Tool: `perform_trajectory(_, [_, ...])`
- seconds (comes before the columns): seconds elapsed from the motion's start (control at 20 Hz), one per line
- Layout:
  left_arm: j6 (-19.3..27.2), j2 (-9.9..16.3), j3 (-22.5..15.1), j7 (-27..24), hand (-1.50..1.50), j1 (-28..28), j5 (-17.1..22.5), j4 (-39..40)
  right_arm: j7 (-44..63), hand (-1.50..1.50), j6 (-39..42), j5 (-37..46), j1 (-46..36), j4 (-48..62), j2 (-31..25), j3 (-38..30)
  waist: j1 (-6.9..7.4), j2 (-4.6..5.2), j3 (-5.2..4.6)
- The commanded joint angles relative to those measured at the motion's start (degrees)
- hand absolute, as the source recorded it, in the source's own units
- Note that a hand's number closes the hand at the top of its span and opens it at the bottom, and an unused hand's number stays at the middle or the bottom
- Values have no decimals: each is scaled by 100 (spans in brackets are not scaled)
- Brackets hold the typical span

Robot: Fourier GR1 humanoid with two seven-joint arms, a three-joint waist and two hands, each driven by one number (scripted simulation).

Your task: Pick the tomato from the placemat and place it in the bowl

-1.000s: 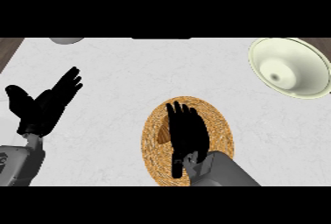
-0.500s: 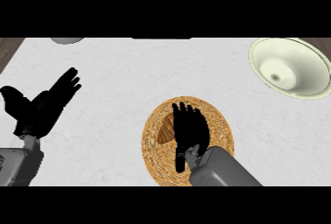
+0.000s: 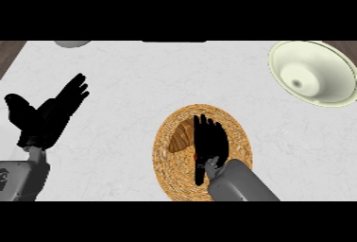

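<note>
White marble counter [image 3: 140,71] holds a woven placemat [image 3: 237,137]; right robot hand [image 3: 208,142] lies spread, hiding nearly all the red tomato [image 3: 197,156].

Single head view, steeply down on counter [image 3: 140,71], forearms entering from lower edge

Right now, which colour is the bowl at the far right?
The bowl is pale cream, slightly greenish, as seen in the head view.

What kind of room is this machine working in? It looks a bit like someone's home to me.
Probably a kitchen counter: a pale marbled worktop carries a cream bowl at the far right and a round woven placemat, over which the robot's right hand is spread. Little else shows.
</note>
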Motion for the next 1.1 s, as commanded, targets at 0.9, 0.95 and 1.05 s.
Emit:
perform_trajectory(0.9, [-566, -314, 630, 52, 0, 121, -437, -43, -1030, 150, -591, 860, 189, 175, 30, -45, -9, 0, 0])
perform_trajectory(0.95, [-387, -409, 476, 392, 0, 370, -465, -642, -612, 150, -215, 712, 65, -183, 30, 107, 7, -8, 1])
perform_trajectory(1.05, [-443, -382, 537, 138, 0, 139, -477, -186, -1481, 150, -208, 464, 509, -669, -1054, -509, -89, -16, 1])
